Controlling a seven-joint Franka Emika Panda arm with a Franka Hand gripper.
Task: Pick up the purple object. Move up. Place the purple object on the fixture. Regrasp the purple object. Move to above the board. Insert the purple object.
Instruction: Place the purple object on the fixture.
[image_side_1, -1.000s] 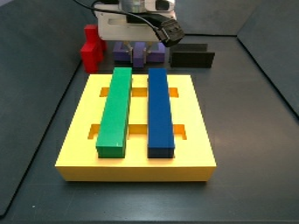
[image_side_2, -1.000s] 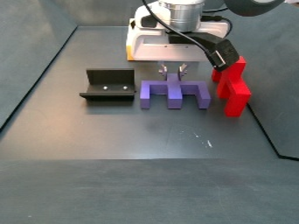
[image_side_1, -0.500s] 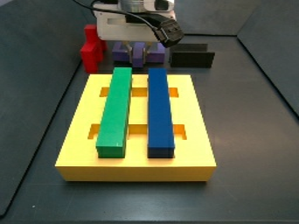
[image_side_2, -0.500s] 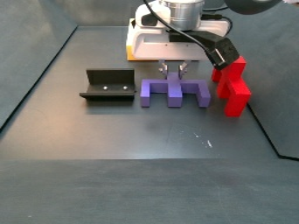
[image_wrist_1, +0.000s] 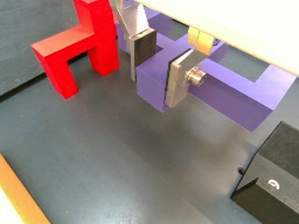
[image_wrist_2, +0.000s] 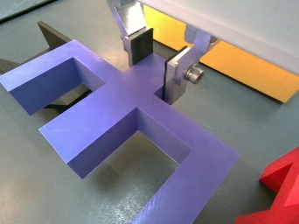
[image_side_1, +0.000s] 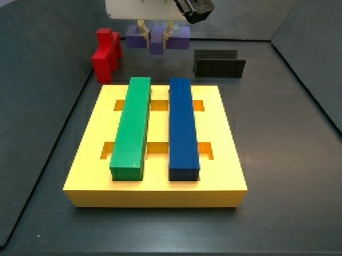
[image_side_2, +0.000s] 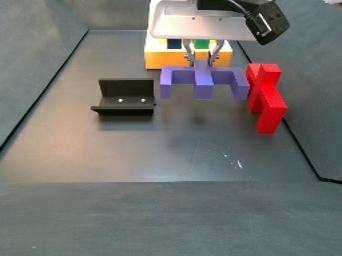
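The purple object, a matte E-shaped block with three square prongs, hangs near the top centre of a side view, clear of the tabletop with its shadow below it. The tool is clenched on its middle prong, silver fingers pressing both sides. A second ago the block lay flat beside the red stepped block; it has now risen. The fixture sits at left, the board behind the gripper. No writing is readable.

The claw holds the E-shaped block between fixture and stepped block.
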